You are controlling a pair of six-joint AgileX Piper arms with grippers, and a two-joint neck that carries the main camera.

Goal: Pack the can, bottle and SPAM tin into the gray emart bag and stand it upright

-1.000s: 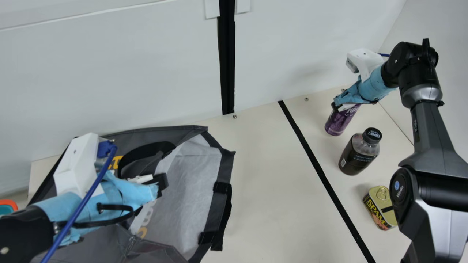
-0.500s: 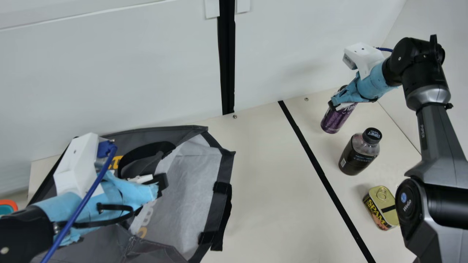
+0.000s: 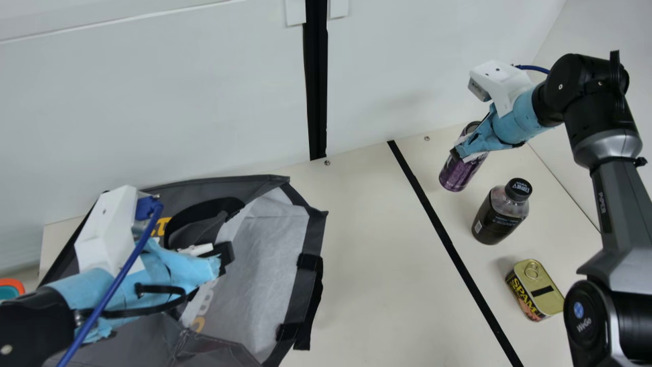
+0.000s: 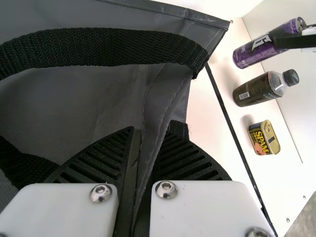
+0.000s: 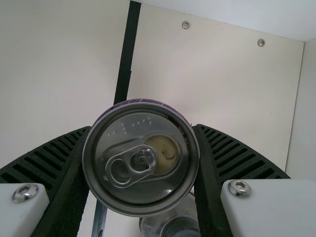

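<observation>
Table: cream, with a black line (image 3: 440,229) running across it on a slant and small screws (image 3: 427,138) near its far edge.
Wall: white, behind the table, with a black upright strip (image 3: 316,81).
Bag: gray emart bag (image 3: 265,255) at the main view's left, its mouth open toward the black line, pale lining showing, a black handle (image 3: 204,206) looped over the far-left side of the opening.
Left gripper: (image 3: 224,257) at the bag's mouth, its ribbed fingers clamped on a fold of gray fabric that runs between them in the left wrist view.
Right gripper: (image 3: 461,153) closed around the can's upper part, one finger pressed to each side.
Can: purple, (image 3: 460,173) leaning in the main view, past the black line from the bag; its base is lifted off the table.
Bottle: dark, black-capped, (image 3: 496,219) upright on the table, near the can and between it and the tin.
SPAM tin: (image 3: 535,290) on the table, ring-pull lid up, near the bottle.
Left edge: part of an orange and teal object (image 3: 12,286).
</observation>
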